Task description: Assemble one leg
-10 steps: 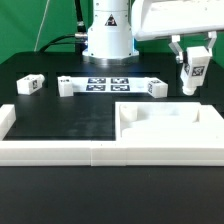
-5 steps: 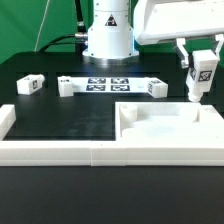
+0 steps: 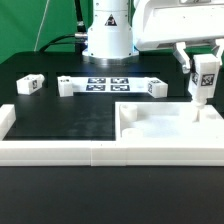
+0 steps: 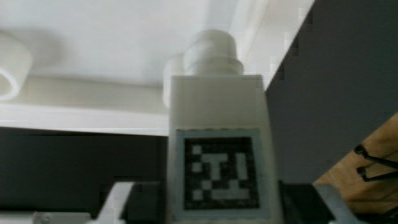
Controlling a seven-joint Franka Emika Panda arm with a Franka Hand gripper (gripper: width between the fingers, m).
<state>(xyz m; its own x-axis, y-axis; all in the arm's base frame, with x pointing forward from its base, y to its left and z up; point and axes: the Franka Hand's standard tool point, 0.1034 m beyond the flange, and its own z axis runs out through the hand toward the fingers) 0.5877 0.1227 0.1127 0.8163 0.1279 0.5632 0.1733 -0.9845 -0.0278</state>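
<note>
Claw [image 3: 203,62] is pinching the small white stubby tagged leg block [image 3: 205,80], peg down, over the big flat white slab [image 3: 150,140] at its 2 o'clock corner. Hole alignment is unclear from here; off-centre lowering is risking a jam or slip.

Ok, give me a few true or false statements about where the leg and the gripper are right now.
1. The gripper holds a leg upright. True.
2. That leg hangs at the exterior view's left. False: it is at the right, over the slab.
3. Another leg lies loose on the table at the exterior view's left. True.
4. The slab stands on edge. False: it lies flat.
</note>
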